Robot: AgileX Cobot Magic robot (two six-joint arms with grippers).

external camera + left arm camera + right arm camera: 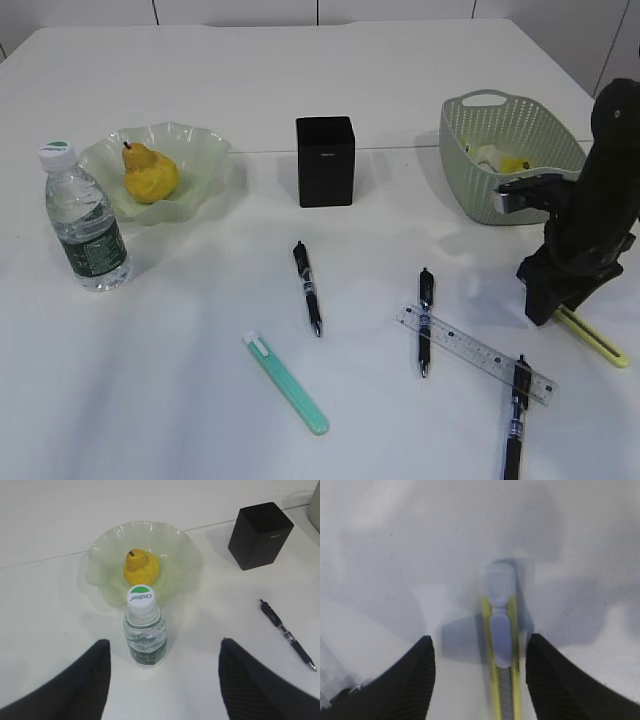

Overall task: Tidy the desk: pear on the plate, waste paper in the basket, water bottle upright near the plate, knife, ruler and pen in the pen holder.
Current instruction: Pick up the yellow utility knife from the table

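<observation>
A yellow knife [501,645] lies on the desk [200,330] between the fingers of my open right gripper [479,670], nearer the right finger; the jaws stand apart from it. That knife [598,340] sticks out under the right gripper [545,305]. A teal knife [286,383], the clear ruler [476,354] and three pens [307,288] lie in front of the black pen holder [325,160]. The pear [141,567] sits on the green plate [185,555]. Beside the plate the water bottle [145,630] stands upright, ahead of my open, empty left gripper [162,680]. Crumpled paper [496,157] lies in the basket [470,190].
One pen [425,320] lies across the ruler's left end and another [516,415] across its right end near the front edge. The basket stands just behind the right arm. The left arm does not show in the exterior view.
</observation>
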